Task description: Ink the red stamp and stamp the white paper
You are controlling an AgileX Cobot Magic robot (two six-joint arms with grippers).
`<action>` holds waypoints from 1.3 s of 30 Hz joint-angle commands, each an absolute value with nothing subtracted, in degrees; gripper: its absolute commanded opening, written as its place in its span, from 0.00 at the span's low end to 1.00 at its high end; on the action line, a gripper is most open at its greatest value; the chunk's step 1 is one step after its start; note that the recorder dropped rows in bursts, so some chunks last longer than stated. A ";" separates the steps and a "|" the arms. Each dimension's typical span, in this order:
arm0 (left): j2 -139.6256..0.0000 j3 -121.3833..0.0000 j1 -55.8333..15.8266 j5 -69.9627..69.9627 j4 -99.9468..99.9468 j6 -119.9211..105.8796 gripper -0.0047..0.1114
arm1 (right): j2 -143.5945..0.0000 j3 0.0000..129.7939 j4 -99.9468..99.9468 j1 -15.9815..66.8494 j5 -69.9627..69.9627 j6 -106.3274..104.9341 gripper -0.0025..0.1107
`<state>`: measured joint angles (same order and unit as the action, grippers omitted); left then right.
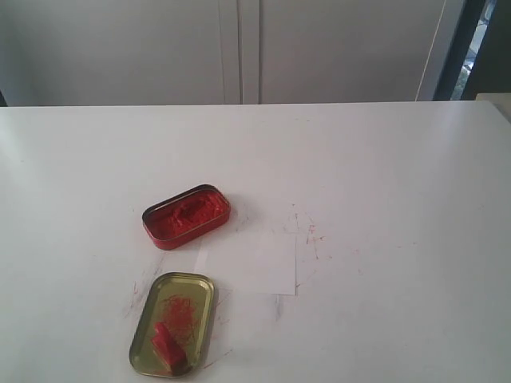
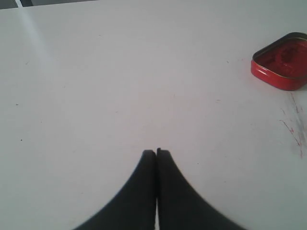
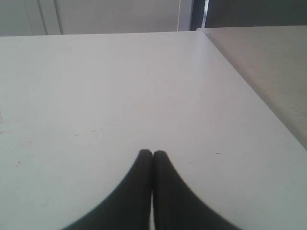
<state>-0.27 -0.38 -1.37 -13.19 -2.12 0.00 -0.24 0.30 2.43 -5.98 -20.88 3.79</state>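
Note:
The red stamp (image 1: 169,347) lies inside the gold tin lid (image 1: 172,322) near the front edge of the table. Just right of and behind the lid lies the white paper (image 1: 254,262), flat on the tabletop. The red ink tin (image 1: 186,216) stands open behind the lid, and it also shows at the edge of the left wrist view as the ink tin (image 2: 283,67). My left gripper (image 2: 156,152) is shut with nothing in it, over bare table well away from the tin. My right gripper (image 3: 152,153) is shut and empty too. Neither arm appears in the exterior view.
Red scribbles (image 1: 307,233) mark the tabletop right of the paper. The table's right edge (image 3: 249,88) runs close to my right gripper, with a beige surface (image 3: 268,62) beyond it. Grey cabinet doors (image 1: 239,48) stand behind the table.

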 commanded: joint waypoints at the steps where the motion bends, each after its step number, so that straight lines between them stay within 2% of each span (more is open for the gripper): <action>1: 0.00 0.00 -1.27 -12.94 -2.51 0.00 0.04 | 0.00 0.00 2.56 -5.75 -20.04 3.74 0.02; 20: 0.00 0.00 -1.27 -12.52 -2.51 0.00 0.04 | 0.00 0.00 2.56 -5.75 -20.04 3.74 0.02; 24: 0.00 0.00 -1.27 -6.90 -2.51 0.00 0.04 | 0.00 0.00 2.56 -5.75 -20.04 3.74 0.02; 32: 0.00 0.00 -1.27 13.33 -2.51 0.00 0.04 | 0.00 0.00 2.56 -5.75 -20.04 3.74 0.02; 39: 0.00 0.00 -1.27 14.44 -2.51 0.00 0.04 | 0.00 0.00 2.56 -5.75 -20.04 3.74 0.02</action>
